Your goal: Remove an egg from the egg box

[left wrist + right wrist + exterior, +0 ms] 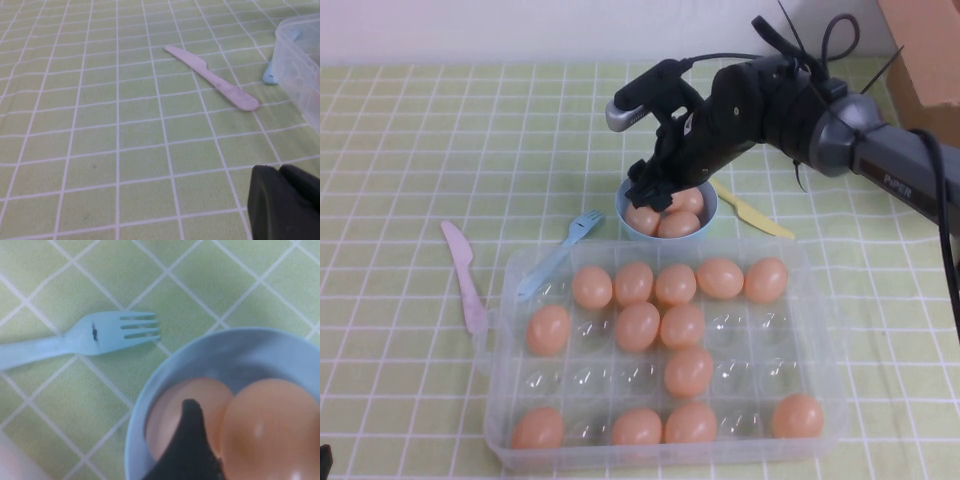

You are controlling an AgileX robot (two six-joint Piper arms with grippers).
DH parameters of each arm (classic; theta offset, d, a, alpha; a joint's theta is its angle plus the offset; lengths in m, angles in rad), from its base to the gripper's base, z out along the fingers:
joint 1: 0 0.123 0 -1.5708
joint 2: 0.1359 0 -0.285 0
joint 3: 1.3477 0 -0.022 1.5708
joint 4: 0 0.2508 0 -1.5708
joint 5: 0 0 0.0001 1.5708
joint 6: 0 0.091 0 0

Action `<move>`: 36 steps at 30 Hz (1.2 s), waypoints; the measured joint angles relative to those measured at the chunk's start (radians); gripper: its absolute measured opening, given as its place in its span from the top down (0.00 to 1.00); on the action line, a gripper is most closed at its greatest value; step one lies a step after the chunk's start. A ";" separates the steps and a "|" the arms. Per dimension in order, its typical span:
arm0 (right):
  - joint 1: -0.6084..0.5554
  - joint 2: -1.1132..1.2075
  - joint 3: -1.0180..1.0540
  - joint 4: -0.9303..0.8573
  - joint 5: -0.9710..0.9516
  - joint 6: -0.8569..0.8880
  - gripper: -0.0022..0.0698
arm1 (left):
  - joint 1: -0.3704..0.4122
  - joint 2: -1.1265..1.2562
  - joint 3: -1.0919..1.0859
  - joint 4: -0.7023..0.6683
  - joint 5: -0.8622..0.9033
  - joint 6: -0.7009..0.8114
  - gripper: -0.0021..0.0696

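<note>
The worktop [410, 150] wears a green checked cloth. On its near half sits the egg box [665, 360], a clear tray with many eggs scattered through its cups and several cups bare. The right arm [840, 130] reaches in from the far right, and the right hand [653, 192] hangs low over the bowl's [706, 215] left rim, just behind the box. Its fingers are open; the right wrist view shows only one dark fingertip [189, 440] lying over an egg [187, 410] in the bowl, beside a second egg there. Three eggs fill the bowl. A pink knife [463, 275] lies left of the box, a blue fork [555, 250] between knife and bowl, a yellow knife [755, 212] right of the bowl. The left hand [287, 200] hovers above bare cloth near the pink knife, its grip closed.
</note>
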 joint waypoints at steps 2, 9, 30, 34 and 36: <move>0.000 -0.010 0.000 0.000 0.002 0.002 0.27 | 0.000 0.000 0.000 0.000 0.000 0.000 0.98; 0.000 -0.144 0.044 0.000 -0.004 0.086 0.67 | 0.000 0.000 0.000 0.000 0.000 0.000 0.98; 0.068 -0.882 0.958 0.030 -0.712 0.108 0.99 | 0.000 0.000 0.000 0.000 0.000 0.000 0.98; 0.068 -0.966 1.022 0.030 -0.705 0.108 0.99 | 0.000 0.000 0.000 0.000 0.000 0.000 0.98; 0.070 -1.001 1.068 0.030 -0.718 0.108 0.99 | 0.000 0.000 0.000 0.000 0.000 0.000 0.98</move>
